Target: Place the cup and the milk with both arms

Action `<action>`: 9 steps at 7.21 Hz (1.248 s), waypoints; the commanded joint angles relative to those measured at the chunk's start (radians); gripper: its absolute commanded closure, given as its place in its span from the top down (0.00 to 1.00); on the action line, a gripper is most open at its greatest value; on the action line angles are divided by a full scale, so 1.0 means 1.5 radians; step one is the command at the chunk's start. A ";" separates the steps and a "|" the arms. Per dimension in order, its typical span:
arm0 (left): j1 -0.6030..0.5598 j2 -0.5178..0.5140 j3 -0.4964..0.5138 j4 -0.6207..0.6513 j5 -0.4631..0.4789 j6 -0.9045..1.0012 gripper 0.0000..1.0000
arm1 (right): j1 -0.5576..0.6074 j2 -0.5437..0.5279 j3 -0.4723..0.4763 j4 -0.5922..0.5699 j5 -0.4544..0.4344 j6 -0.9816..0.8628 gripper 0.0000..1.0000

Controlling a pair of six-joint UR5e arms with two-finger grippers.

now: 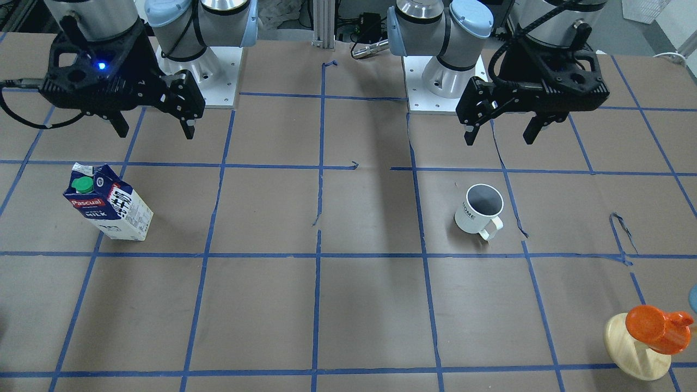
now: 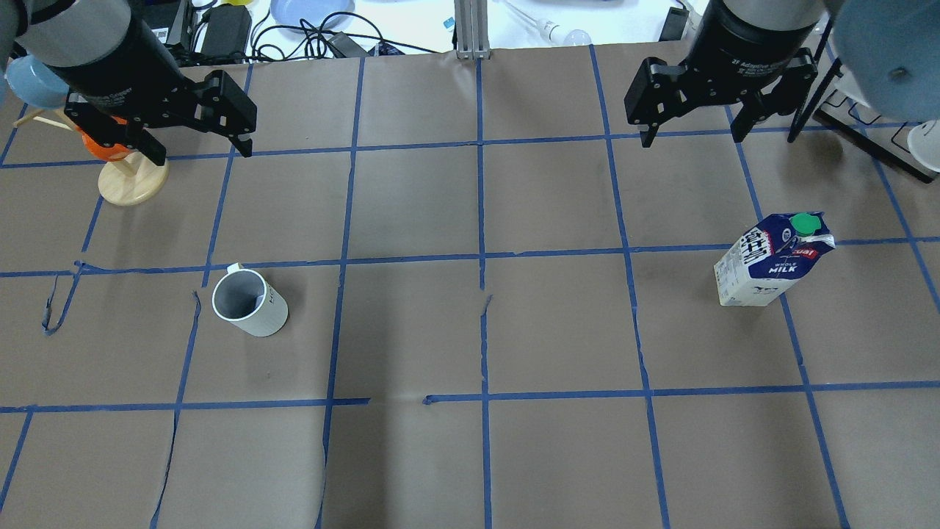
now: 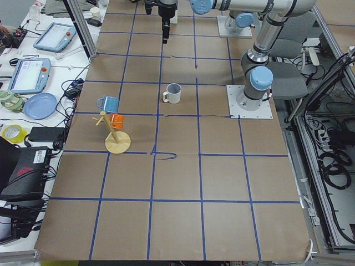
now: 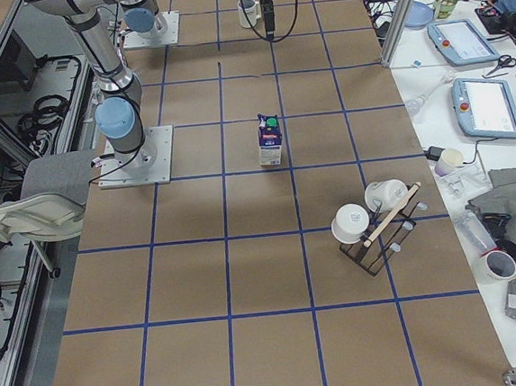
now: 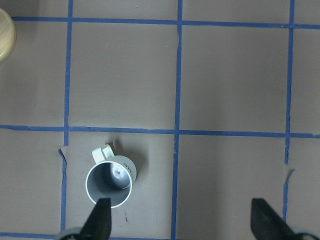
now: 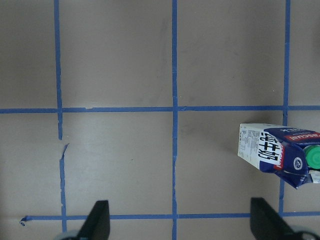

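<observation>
On the brown table [image 1: 348, 305], the cup [image 1: 479, 209] stands upright on the robot's left, the milk [image 1: 111, 204] upright on its right, well apart. The left gripper [image 1: 499, 136] and right gripper [image 1: 154, 130] hang nearer the base, jaws spread, empty. I'd pinch the hard, slick cup's wall. The milk's 2 flat sides probably dent, so squeeze lightly.

milk [image 1: 109, 204]: Pascual, WHOLE MILK; cup [image 1: 478, 211]: HOME

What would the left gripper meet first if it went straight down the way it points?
Most likely the bare table: in the wrist view the left gripper centres beside the cup, jaws open. One jaw lines up near the cup's rim and might clip it; depth is unclear.
</observation>
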 commanded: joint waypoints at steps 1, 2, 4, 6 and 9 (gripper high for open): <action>0.004 -0.007 0.013 -0.020 -0.001 0.001 1.00 | -0.001 -0.002 0.000 -0.002 -0.001 -0.001 1.00; 0.003 -0.006 0.013 -0.020 -0.001 0.001 1.00 | -0.002 0.016 -0.005 -0.005 -0.001 0.000 1.00; 0.000 -0.006 0.012 -0.018 -0.001 0.001 1.00 | -0.002 0.024 -0.048 0.000 -0.005 -0.001 1.00; -0.002 -0.009 0.007 -0.015 0.000 -0.002 1.00 | 0.000 0.023 -0.058 0.002 -0.007 -0.001 1.00; -0.005 -0.008 0.005 -0.014 -0.005 -0.006 1.00 | -0.001 0.025 -0.042 0.010 -0.008 -0.001 1.00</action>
